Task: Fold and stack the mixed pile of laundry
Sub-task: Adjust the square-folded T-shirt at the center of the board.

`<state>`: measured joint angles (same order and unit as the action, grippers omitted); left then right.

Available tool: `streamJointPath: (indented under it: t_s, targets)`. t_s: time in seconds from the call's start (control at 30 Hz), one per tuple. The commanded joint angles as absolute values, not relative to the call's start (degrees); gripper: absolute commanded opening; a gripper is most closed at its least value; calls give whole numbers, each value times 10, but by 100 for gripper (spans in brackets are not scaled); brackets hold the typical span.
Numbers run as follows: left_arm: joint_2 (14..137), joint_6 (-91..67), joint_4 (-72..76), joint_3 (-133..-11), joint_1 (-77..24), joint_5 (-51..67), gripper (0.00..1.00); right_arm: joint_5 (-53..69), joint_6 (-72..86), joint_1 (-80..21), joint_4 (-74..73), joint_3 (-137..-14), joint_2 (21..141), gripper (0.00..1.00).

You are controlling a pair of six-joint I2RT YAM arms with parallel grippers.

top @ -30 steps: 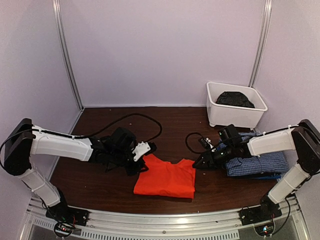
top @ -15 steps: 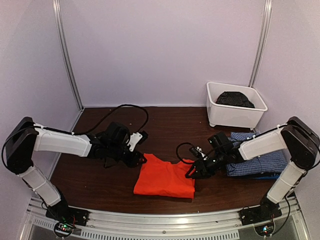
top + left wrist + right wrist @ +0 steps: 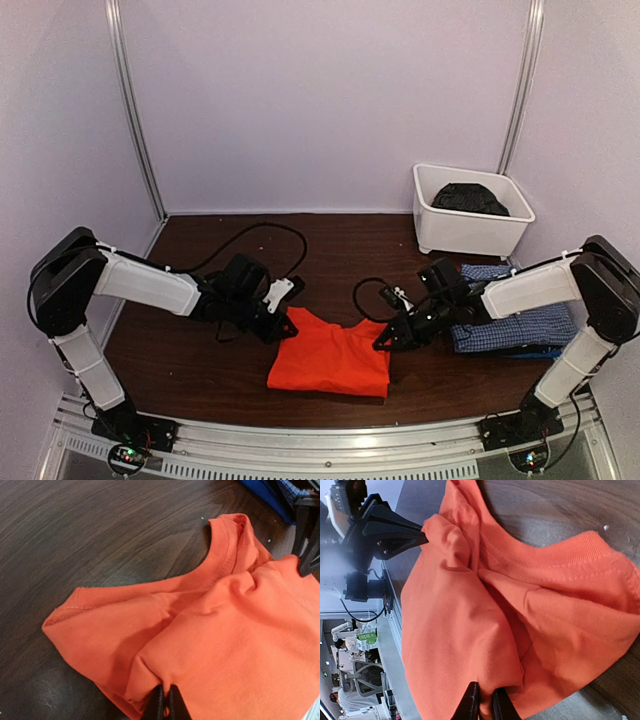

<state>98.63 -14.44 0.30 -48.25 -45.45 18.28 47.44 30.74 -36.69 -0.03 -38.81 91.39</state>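
Observation:
A bright orange T-shirt (image 3: 332, 356) lies folded on the dark table (image 3: 200, 370) between the arms. My left gripper (image 3: 280, 331) is shut on its far left edge; the left wrist view shows the jaws (image 3: 165, 705) pinching a fold of orange cloth (image 3: 240, 645). My right gripper (image 3: 384, 342) is shut on the shirt's far right edge, with cloth (image 3: 460, 630) pinched between the jaws (image 3: 485, 702). A folded blue-and-white check shirt (image 3: 515, 320) lies on a blue piece under my right arm. A black garment (image 3: 468, 198) sits in the white tub (image 3: 470, 232).
The white tub stands at the back right. Black cables (image 3: 250, 240) loop over the table behind the left arm and beside the right wrist (image 3: 365, 292). A metal rail (image 3: 320, 440) runs along the near edge.
Both grippers have moved in from the shirt's sides and closed on its far corners. The shirt's far edge still lies spread out between them.

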Motion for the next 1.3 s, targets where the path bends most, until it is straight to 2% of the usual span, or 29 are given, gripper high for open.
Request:
streamJointPath:
  t_s: [0.0, 0.1, 0.33, 0.63, 1.03, 1.27]
  targets:
    - [973, -142, 31, -499, -453, 195, 0, 436, 298, -370, 18, -388, 864, 8]
    - [966, -136, 24, -506, -453, 188, 0, 414, 290, -369, 19, -380, 839, 0]
    - [962, -131, 20, -522, -448, 144, 0, 316, 247, -369, -9, -371, 796, 0]
    - [959, -126, 28, -523, -444, 112, 0, 254, 213, -362, -14, -380, 811, 0]
    - [931, -104, 70, -505, -444, 57, 0, 237, 183, -339, -1, -422, 853, 0]
    - [954, -102, 90, -508, -432, 14, 0, 211, 166, -324, 29, -447, 886, 0]
